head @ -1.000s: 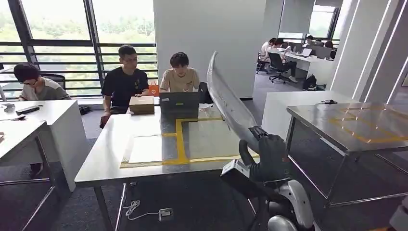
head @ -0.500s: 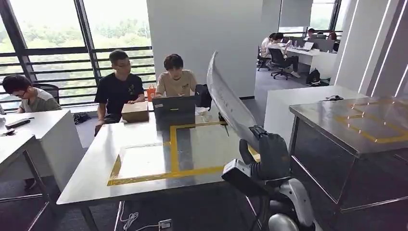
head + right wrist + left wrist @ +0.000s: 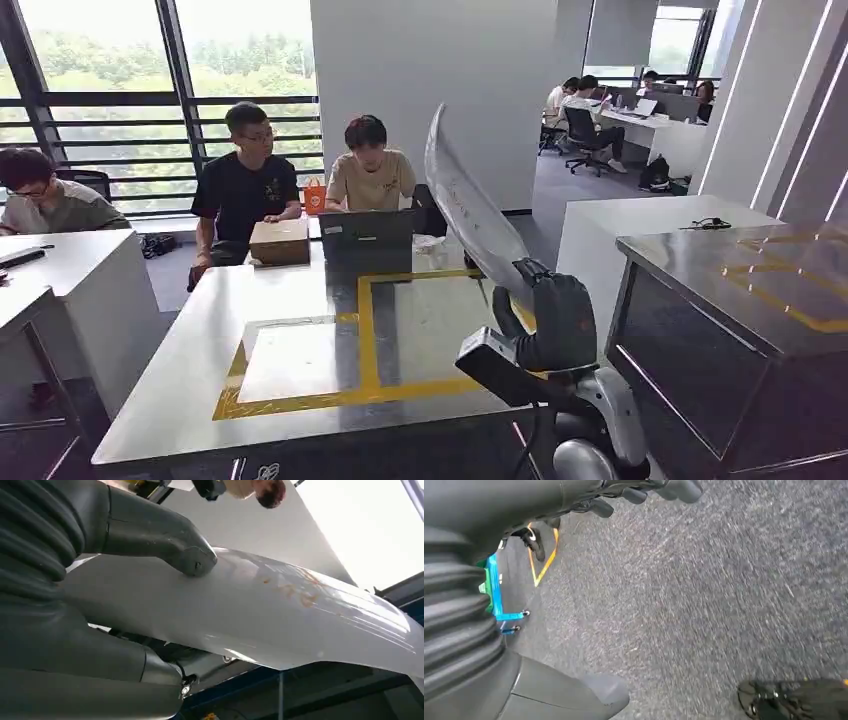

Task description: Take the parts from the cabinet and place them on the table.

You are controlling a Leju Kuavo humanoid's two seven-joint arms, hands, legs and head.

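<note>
Above the near corner of the steel table point(image 3: 200, 350), my right hand point(image 3: 548, 322) clasped around a long curved white part point(image 3: 465, 215), its tip raised, my left hand point(image 3: 644, 492) hanging over carpet, fingers loosely spread, holding nothing.

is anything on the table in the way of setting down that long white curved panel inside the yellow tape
Nothing visible. The right hand holds the long white curved panel over the steel table's right side. The yellow tape rectangles are bare; the grey laptop and cardboard box sit beyond them.
</note>
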